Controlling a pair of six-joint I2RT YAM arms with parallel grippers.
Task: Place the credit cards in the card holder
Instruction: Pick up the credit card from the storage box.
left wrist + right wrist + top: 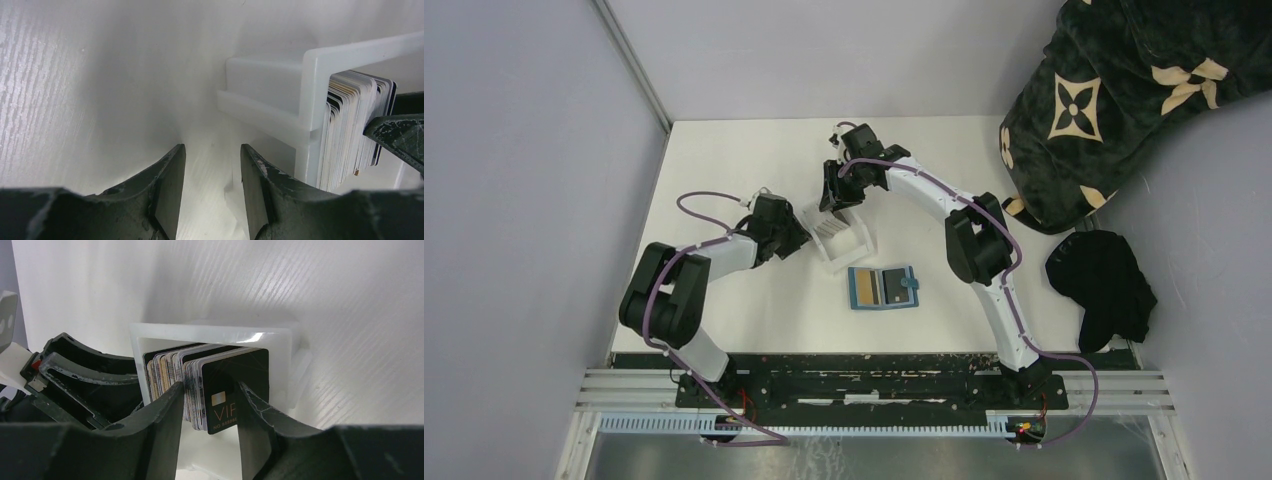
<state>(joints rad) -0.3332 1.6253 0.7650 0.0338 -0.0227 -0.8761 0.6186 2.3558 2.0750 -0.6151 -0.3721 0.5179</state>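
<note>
The card holder [911, 287] lies open on the white table, teal, with a gold-yellow card [863, 288] in its left pocket. The other credit cards [167, 371] stand packed in a clear plastic tray [210, 330], a black VIP card [235, 372] at the front. My right gripper [211, 385] reaches over the tray from the far side, open, with the front few cards standing between its fingers. My left gripper [212, 146] is open on the tray's near-left side with only bare table between its fingers. In the left wrist view the cards [350, 125] fill only part of the tray [312, 80].
A black blanket with beige flowers [1104, 100] covers the back right corner. A black cloth [1104, 285] lies beyond the table's right edge. Grey walls close the left and far sides. The right arm's finger [395, 134] shows beside the cards.
</note>
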